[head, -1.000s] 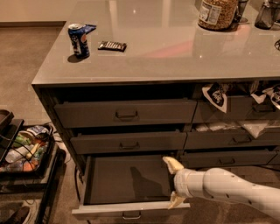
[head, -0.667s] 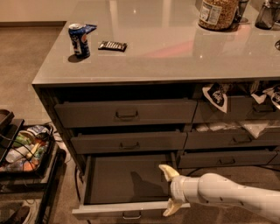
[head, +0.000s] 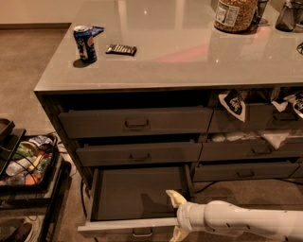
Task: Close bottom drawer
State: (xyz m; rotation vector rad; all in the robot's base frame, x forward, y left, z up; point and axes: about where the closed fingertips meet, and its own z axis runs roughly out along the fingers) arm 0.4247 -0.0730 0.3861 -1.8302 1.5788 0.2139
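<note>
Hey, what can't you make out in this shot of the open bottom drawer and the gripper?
Camera view:
- Gripper at the bottom drawer's front right: lower finger cut off by the bottom edge.
- Drawer handle: fully in view, just above the same edge.
- Jar on the counter: top cut off; label too small to read.

One cam only — high, near the front of the counter (head: 189,52), tilted down over top & drawer fronts. Bottom drawer (head: 137,191) at 6 o'clock — claw (head: 174,215) at 5 o'clock, lower frame edge.
</note>
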